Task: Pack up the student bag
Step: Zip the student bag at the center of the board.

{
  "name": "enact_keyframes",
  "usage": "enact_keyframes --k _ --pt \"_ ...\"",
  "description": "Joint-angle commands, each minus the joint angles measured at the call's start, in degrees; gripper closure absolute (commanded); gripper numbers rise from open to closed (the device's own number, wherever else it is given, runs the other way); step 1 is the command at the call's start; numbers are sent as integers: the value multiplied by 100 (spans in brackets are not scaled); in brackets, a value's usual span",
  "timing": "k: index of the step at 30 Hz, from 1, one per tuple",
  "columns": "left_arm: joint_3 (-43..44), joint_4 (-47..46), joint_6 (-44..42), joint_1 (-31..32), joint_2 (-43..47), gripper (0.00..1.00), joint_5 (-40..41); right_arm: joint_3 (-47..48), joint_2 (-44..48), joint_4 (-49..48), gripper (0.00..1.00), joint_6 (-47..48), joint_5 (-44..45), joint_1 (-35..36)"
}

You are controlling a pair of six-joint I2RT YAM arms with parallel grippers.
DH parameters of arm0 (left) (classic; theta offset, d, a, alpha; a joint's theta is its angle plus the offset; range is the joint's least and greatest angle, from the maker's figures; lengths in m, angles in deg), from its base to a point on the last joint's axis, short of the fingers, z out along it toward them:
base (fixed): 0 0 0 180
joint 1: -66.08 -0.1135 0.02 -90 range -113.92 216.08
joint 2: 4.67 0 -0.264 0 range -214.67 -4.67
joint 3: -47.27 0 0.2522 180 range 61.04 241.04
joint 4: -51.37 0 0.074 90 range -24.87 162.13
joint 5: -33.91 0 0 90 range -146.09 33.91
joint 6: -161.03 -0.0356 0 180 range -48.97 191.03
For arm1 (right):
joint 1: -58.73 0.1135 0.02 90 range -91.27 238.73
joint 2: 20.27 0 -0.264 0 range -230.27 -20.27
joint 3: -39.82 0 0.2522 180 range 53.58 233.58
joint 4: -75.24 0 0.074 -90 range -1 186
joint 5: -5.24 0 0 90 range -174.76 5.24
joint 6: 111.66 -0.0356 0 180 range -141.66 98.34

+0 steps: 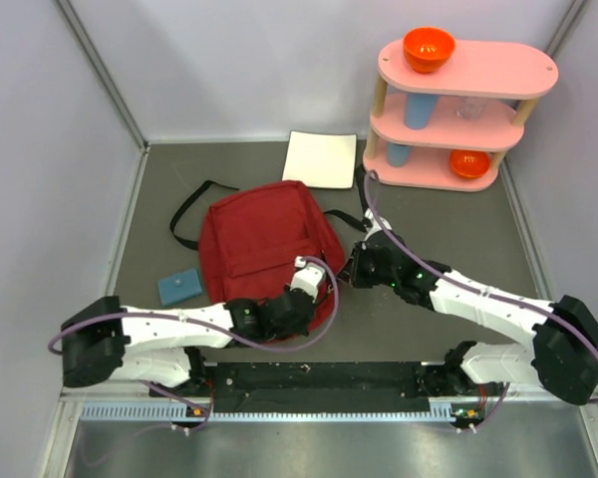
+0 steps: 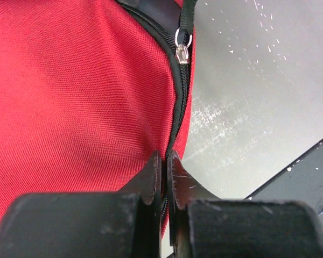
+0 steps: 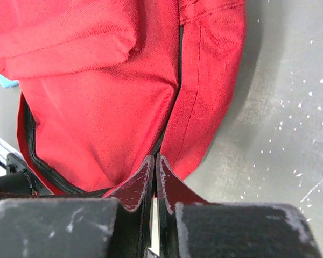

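Student bag (image 1: 264,244) cloth is nipped by both grippers. The left gripper (image 2: 164,161) has its fingers pressed together on the black zipper line along the bag's rim, at the lower middle of its wrist view. The silver zipper pull (image 2: 182,51) hangs further up that line near the top of the frame. Red cloth fills the left side and the bare grey table (image 2: 258,107) fills the right.

The right gripper (image 3: 154,161) is likewise closed. Its tips meet at the bag's rounded edge, where a dark seam runs into the gap between them. How much cloth it has caught cannot be told.

From above, the student bag lies flat just left of the frame's middle. Its black straps (image 1: 191,204) trail toward the upper left. The left gripper is at its lower right corner and the right gripper at its right edge.

A small blue block (image 1: 180,287) lies near the bag's lower left, apart from it. A white sheet (image 1: 321,159) lies just above the bag's top. In the upper right stands a pink three-tier shelf (image 1: 498,68) with an orange bowl (image 1: 429,48) on its top tier, a second orange bowl (image 1: 469,162) on the lowest tier, and blue cups (image 1: 417,108) between.
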Motion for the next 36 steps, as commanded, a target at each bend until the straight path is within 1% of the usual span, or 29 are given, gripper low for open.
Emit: enact_keyframes --k 1,4,15,19,22,26,30,35,36 --pt "-542 -41 446 30 684 100 -76 453 -256 -163 100 145 155 1" --pt "-832 -85 622 30 1062 100 -146 594 -441 -189 100 198 138 -8" --pt "-1385 -85 912 39 1537 100 -489 1007 -881 -215 100 400 313 -69" --pt "-1571 -50 947 39 1871 100 -463 1078 -951 -259 100 409 165 -87" --pt "-1580 -6 947 38 1942 100 -366 1043 -978 -400 100 365 -20 -96" --pt "-1588 -76 991 30 1890 100 -489 920 -925 -356 100 347 -12 -96" --pt "-1833 -164 1141 39 1898 100 -594 876 -951 -364 100 347 120 -148" --pt "-1958 -173 1229 38 2013 100 -542 1174 -1267 -444 100 461 -12 -228" --pt "-1949 -182 1229 30 2004 100 -498 1192 -1303 -444 100 514 -238 -236"
